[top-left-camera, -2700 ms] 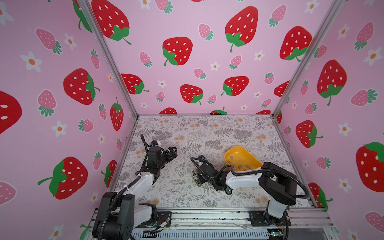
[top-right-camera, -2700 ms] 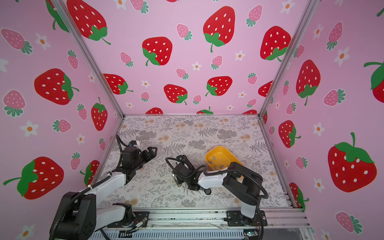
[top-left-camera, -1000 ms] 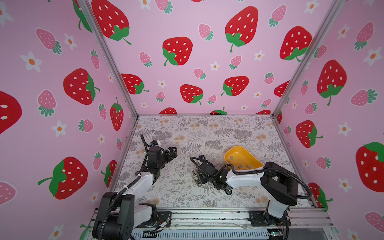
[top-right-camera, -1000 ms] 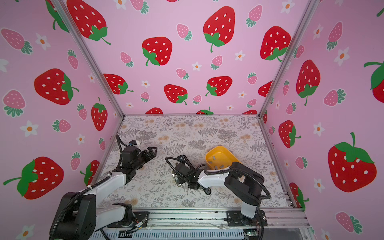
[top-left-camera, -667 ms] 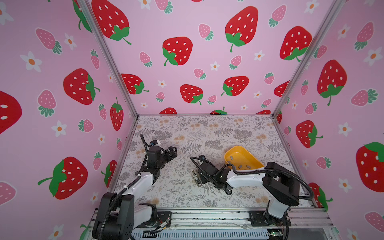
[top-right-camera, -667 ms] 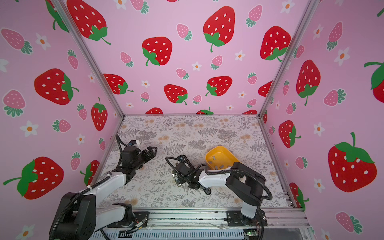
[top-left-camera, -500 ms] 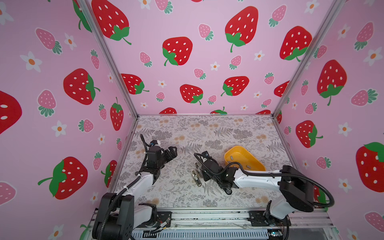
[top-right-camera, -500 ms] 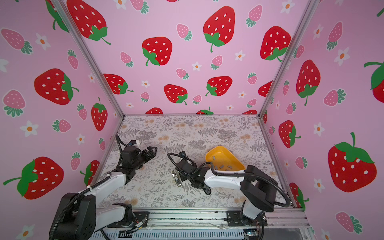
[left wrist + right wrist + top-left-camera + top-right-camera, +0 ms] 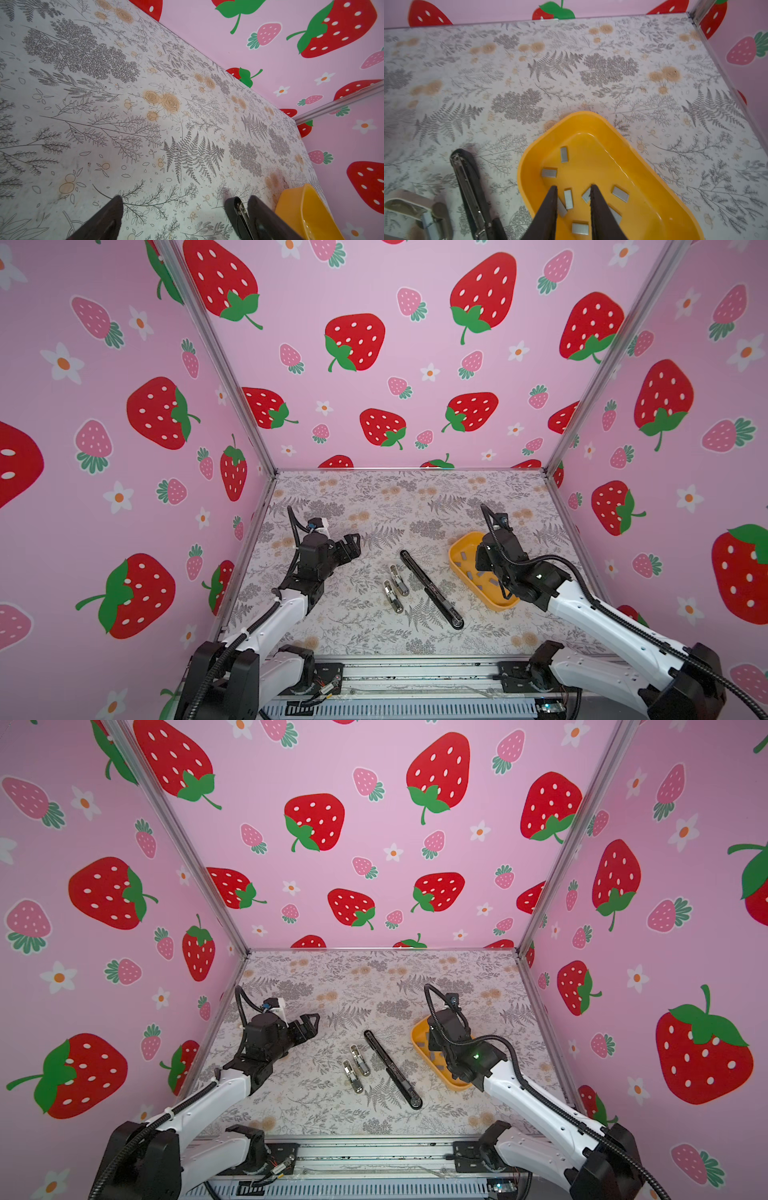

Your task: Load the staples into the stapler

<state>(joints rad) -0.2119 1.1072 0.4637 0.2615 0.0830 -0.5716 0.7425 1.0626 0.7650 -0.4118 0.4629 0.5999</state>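
Note:
The black stapler [image 9: 430,591] lies opened out flat on the table's middle, also seen in the other top view [image 9: 390,1069]; nothing holds it. Several small grey staples [image 9: 568,198] lie loose in the yellow tray [image 9: 529,187], to the stapler's right in both top views. My right gripper [image 9: 573,187] hangs over the tray's near end, jaws a little apart and empty, with one strip lying below the gap. My left gripper [image 9: 351,547] hovers left of the stapler, wide open and empty. The stapler's far tip [image 9: 236,207] shows by one left finger.
Two small silvery metal pieces [image 9: 395,587] lie just left of the stapler. The yellow tray's rim [image 9: 498,605] sits near the right wall. Strawberry-print walls enclose the table on three sides, and the arm bases stand along the front rail.
My right gripper has left the stapler and swung right to hang over the yellow tray, its jaws parting slightly. The stapler stays flat on the table. The left arm has moved only slightly.

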